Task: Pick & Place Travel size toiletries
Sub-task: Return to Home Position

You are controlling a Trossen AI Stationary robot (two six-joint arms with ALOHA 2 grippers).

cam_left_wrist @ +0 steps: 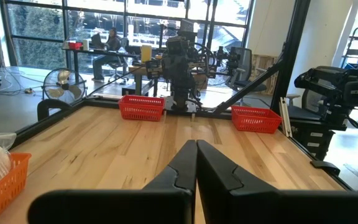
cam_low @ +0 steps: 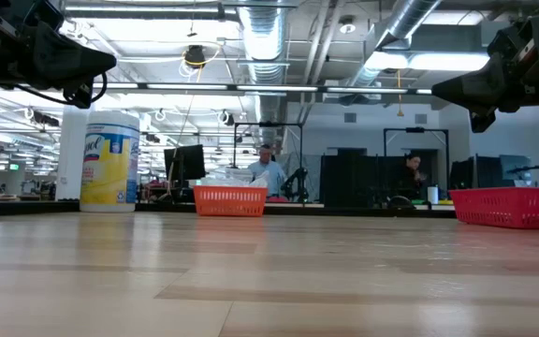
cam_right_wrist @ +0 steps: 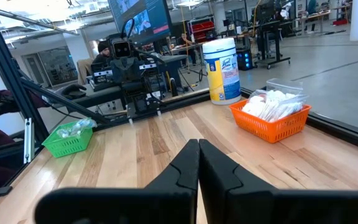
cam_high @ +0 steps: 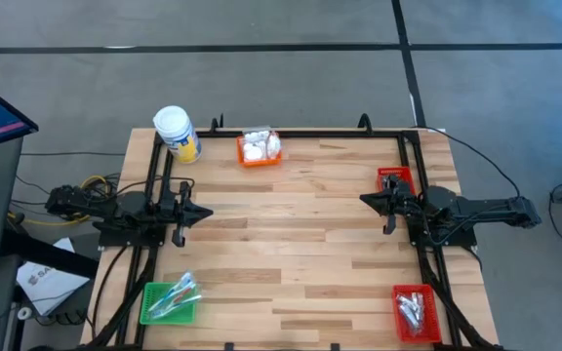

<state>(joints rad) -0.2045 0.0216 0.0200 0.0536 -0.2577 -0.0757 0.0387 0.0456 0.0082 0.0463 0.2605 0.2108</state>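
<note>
The toiletries lie sorted in small baskets. White wrapped packets [cam_high: 259, 144] fill an orange basket [cam_high: 260, 160] at the far edge. Clear-wrapped sticks [cam_high: 176, 292] lie in a green basket [cam_high: 154, 310] at the near left. Silvery sachets [cam_high: 413, 310] lie in a red basket [cam_high: 427, 330] at the near right. My left gripper [cam_high: 208, 212] hangs shut above the table's left side, pointing level toward the middle, with nothing in it. My right gripper [cam_high: 363, 200] hangs shut above the right side, facing it, also with nothing in it.
A big white-lidded jar with a yellow label [cam_high: 177, 134] stands at the far left corner. A second red basket [cam_high: 395, 177] sits beside my right arm. A black frame [cam_high: 310, 133] rims the table. Bare wood [cam_high: 281, 244] lies between the grippers. People sit in the room beyond.
</note>
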